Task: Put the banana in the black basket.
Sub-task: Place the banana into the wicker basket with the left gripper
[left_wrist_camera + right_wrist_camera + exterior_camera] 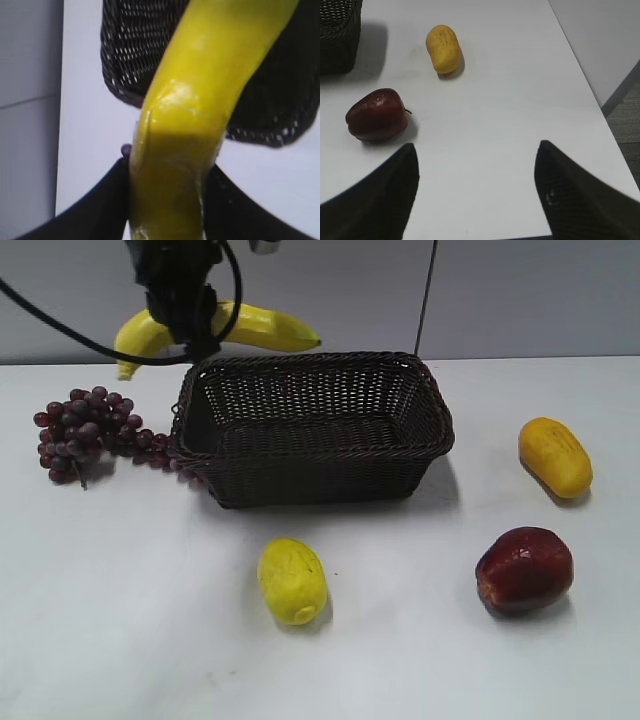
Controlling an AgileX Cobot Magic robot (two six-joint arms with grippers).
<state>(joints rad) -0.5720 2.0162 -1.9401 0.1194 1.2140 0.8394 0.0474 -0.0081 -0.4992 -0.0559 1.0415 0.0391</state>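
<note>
My left gripper (190, 328) is shut on the banana (262, 327), a long curved yellow fruit, and holds it in the air above the far left corner of the black basket (312, 430). In the left wrist view the banana (200, 110) fills the middle between the two black fingers (167, 180), with the basket (125, 55) below it. My right gripper (476, 165) is open and empty over bare table; it does not show in the exterior view. The basket's corner (337, 35) shows at the top left of the right wrist view.
A bunch of dark grapes (90, 430) lies left of the basket. A short yellow lemon-like fruit (291, 580) lies in front of it. A red apple (524, 569) (376, 115) and an orange-yellow mango-like fruit (555, 456) (442, 48) lie to the right. The table's right edge (600, 105) is near.
</note>
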